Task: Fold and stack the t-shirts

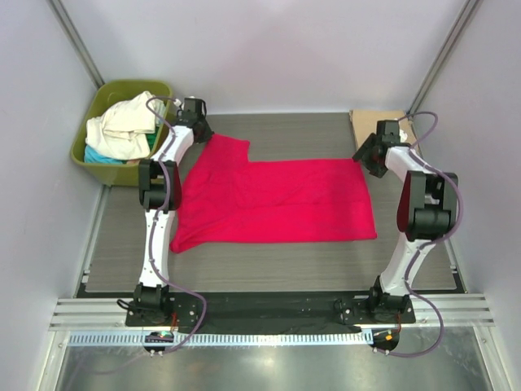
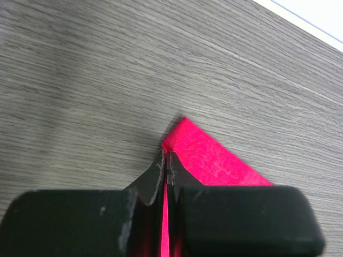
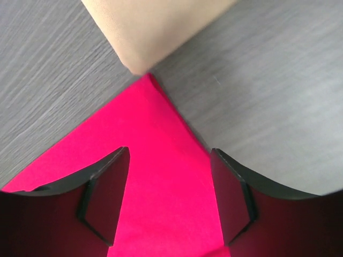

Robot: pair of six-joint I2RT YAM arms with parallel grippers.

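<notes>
Crimson t-shirt (image 1: pixel 277 199) spread on tabletop (image 1: pixel 326 265). Left hand (image 2: pixel 165 163) clenched on its far-left edge; right hand (image 3: pixel 169 155) released, poised over far-right corner, just beside tan t-shirt (image 3: pixel 155 27). Corner to be pinched deep before both ends are lifted

Grey wood-grain table (image 1: pixel 285 261) (evenly lit) between plain white walls (image 1: pixel 269 49).

Crimson-red t-shirt (image 1: pixel 277 199), tan t-shirt (image 3: pixel 155 27), olive-green tub (image 1: pixel 110 173), grey woodgrain table (image 1: pixel 285 261)
</notes>
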